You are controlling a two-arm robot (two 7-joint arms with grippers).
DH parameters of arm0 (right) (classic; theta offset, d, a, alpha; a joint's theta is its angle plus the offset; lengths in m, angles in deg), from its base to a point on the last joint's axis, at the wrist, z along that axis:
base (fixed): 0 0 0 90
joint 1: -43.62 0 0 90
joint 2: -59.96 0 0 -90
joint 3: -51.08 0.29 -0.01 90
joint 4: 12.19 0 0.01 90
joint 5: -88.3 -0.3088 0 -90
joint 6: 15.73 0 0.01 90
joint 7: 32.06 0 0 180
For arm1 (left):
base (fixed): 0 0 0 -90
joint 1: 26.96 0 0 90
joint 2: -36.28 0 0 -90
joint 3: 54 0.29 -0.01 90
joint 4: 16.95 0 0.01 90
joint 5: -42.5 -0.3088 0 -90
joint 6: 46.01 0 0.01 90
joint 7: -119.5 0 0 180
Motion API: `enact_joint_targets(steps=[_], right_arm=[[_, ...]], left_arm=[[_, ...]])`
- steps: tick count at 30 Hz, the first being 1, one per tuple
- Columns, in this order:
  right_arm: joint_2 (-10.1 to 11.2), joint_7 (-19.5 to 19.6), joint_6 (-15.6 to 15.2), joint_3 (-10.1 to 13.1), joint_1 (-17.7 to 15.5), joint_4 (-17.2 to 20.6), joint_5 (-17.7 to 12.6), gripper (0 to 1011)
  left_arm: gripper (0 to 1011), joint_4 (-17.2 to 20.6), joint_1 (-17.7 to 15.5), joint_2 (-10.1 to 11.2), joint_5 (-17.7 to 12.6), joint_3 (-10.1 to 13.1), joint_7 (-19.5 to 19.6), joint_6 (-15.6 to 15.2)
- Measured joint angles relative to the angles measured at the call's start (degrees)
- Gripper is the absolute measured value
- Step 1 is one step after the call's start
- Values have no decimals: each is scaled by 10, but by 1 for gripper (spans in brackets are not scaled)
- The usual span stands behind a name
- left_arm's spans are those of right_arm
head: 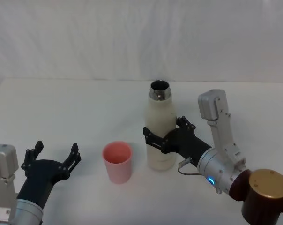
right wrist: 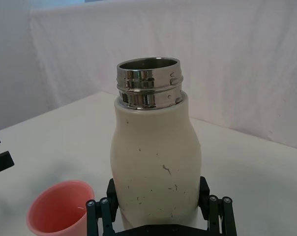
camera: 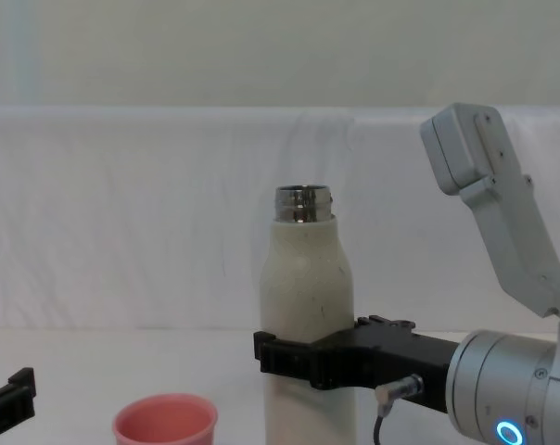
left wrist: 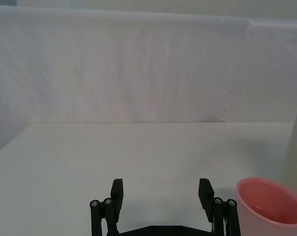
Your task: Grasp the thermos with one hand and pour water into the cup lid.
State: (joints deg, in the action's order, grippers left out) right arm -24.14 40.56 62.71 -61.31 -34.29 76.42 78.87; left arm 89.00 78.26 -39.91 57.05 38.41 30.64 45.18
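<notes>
Two tools: one on each arm, both low over the white tabletop (head: 76, 103).
Thermos (head: 160, 131): stands upright near the middle of the tabletop, cap off, its steel neck (right wrist: 148, 83) open at the top.
Thermos finish: cream-white body with small dark specks, seen from the right wrist view.
Right tool (head: 164, 136): reaches in from the robot's right and is clamped around the lower half of the thermos, one black finger on each side of the body.
Right fingers (right wrist: 100, 211): from the right wrist view they press against both flanks of the bottle, with the body filling the space between them.
Right arm (camera: 512, 232): silver-grey and white, elbow raised above the tool, blue ring light glowing near the wrist.
Cup lid (head: 117, 161): salmon-pink, upright and mouth up, just beside the thermos on the robot's left; the two do not touch.
Cup lid contents: the inside looks pale and smooth from the left wrist view (left wrist: 270, 206); whether any water is in it cannot be told.
Left tool (head: 52, 157): rests low at the robot's left, well apart from the thermos, fingers spread wide with nothing between them.
Left tool and cup lid: the cup sits near the tool's right finger (left wrist: 205, 194), clear of it.
Backdrop: white cloth (camera: 122, 213) hangs behind the tabletop.
</notes>
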Motion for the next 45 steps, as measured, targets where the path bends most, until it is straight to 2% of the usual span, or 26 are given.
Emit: enact_joint_targets(steps=[30,45], right_arm=[[22,12,6,-18,1,2,-29,962],[21,11,5,-18,1,2,-28,970]], left_arm=[[1001,0,0,0,0,0,0,0],[1001,0,0,0,0,0,0,0]])
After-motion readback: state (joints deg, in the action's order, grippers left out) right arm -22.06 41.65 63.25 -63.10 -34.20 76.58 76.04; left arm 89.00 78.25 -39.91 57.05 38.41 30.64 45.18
